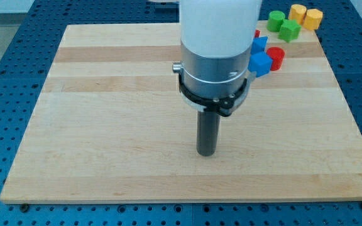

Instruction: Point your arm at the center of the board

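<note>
- We have no fingers at all on this arm, only a straight dark rod, so nothing is held and nothing can open or close; our tip [206, 152] rests on the wooden board [105, 125]
- The task's thing is the board's centre, and we judge our tip to sit well short of it still, toward the view's bottom and perhaps a little right of true middle (the slanted camera angle makes this hard to settle)
- All the blocks are crowded at the view's top right, well apart from our tip: a blue cube [260, 63] with a second blue block [259, 44] above it, a red cylinder [275, 56], a sliver of another red block [256, 34] behind the arm, a green star-shaped block, a green cylinder [276, 20], and two yellow blocks [298, 12] [313, 18]
- To do this step well, we need a clear, sizeable move toward the view's top
- We should move slowly and stop short of the block cluster, since nothing needs pushing here
</note>
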`<control>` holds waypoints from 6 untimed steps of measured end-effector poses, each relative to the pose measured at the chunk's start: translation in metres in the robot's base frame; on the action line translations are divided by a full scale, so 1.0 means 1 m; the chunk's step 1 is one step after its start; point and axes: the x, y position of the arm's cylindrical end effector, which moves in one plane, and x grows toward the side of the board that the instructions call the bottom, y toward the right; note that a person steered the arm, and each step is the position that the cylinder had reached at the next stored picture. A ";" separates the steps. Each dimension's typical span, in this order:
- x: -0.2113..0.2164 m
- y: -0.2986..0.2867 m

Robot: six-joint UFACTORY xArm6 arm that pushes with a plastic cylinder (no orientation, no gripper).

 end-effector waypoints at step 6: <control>-0.129 -0.023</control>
